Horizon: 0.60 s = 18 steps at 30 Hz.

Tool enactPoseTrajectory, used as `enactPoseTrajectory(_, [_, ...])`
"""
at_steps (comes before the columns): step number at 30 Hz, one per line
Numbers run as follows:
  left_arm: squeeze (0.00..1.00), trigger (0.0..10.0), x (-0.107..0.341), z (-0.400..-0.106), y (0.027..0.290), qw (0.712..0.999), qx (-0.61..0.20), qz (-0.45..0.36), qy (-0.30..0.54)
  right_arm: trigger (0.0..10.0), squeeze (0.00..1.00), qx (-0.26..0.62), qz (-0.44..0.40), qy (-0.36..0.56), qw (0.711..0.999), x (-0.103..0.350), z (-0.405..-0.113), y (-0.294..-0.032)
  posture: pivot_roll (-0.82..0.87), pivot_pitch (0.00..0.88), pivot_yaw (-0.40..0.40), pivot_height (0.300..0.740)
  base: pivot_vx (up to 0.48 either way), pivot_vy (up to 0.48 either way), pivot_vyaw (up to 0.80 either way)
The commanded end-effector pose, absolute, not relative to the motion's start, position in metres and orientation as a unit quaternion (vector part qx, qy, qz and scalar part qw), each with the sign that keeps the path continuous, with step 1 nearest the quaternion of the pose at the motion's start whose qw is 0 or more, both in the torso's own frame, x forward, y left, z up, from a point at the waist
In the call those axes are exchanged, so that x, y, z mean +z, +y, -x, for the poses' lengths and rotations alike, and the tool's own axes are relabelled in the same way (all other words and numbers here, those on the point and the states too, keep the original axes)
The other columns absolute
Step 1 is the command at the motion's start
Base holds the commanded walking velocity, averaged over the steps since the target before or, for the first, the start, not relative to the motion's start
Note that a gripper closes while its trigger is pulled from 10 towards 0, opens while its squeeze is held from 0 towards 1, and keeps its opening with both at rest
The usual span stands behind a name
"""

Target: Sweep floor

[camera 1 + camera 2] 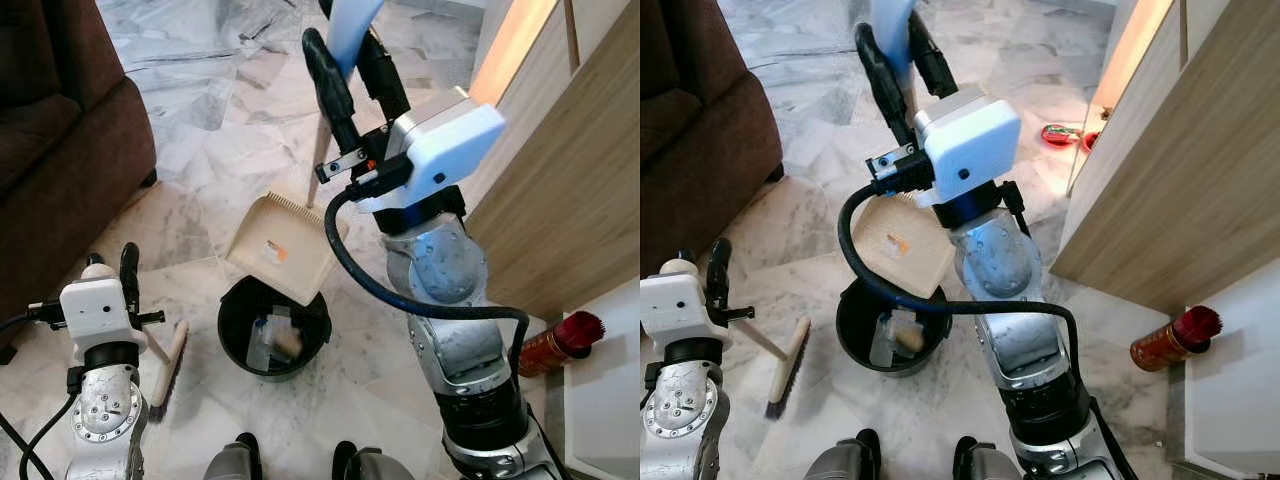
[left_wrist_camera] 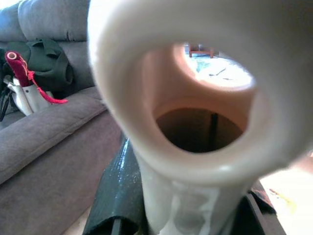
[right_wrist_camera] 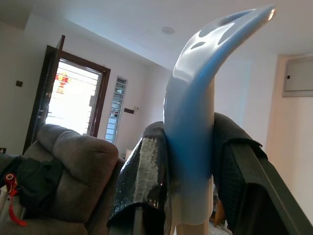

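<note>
My right gripper (image 1: 353, 72) is raised and shut on the dustpan's long handle (image 3: 194, 127), whose top end is pale blue. The beige dustpan (image 1: 283, 245) hangs tilted, its lip over the black bin (image 1: 226, 318) on the marble floor. Scraps of rubbish lie inside the bin. At the lower left my left gripper (image 1: 110, 268) is shut on the cream broom handle (image 2: 195, 161). The broom's brush head (image 1: 168, 365) rests on the floor just left of the bin.
A brown sofa (image 1: 60, 150) fills the left side. A wooden cabinet (image 1: 570, 180) stands on the right, with a red can (image 1: 555, 343) at its foot and a red wrapper (image 1: 1060, 134) further back. Open marble floor stretches ahead.
</note>
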<state>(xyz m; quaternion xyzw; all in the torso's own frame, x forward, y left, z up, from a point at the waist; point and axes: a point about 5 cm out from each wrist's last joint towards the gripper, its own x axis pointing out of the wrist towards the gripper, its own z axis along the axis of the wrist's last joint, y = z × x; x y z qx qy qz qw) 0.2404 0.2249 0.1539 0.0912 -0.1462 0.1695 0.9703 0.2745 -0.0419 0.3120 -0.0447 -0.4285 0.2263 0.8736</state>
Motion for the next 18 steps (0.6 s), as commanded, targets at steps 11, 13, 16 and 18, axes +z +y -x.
enactPoseTrajectory(11, [0.0, 10.0, 0.156, -0.238, 0.225, 0.968, 0.164, -0.109, -0.158, 10.0, 0.0, 0.037, 0.09, -0.432, 0.897, 0.333, -0.311, -0.114, 0.07, 0.244, -0.049, 0.74, 0.0, 0.0, 0.0])
enactPoseTrajectory(13, [0.0, 10.0, 0.156, -0.238, 0.225, 0.968, 0.163, -0.109, -0.158, 10.0, 0.0, 0.016, 0.111, -0.422, 0.9, 0.328, -0.316, -0.122, 0.07, 0.246, -0.049, 0.74, 0.0, 0.0, 0.0])
enactPoseTrajectory(16, [0.0, 10.0, 0.156, -0.237, 0.226, 0.968, 0.164, -0.109, -0.158, 10.0, 0.0, -0.005, 0.112, -0.403, 0.908, 0.319, -0.323, -0.135, 0.07, 0.251, -0.048, 0.74, 0.0, 0.0, 0.0])
enactPoseTrajectory(18, [0.0, 10.0, 0.156, -0.236, 0.226, 0.968, 0.165, -0.109, -0.157, 10.0, 0.0, -0.015, 0.118, -0.394, 0.911, 0.313, -0.327, -0.141, 0.07, 0.251, -0.048, 0.74, 0.0, 0.0, 0.0])
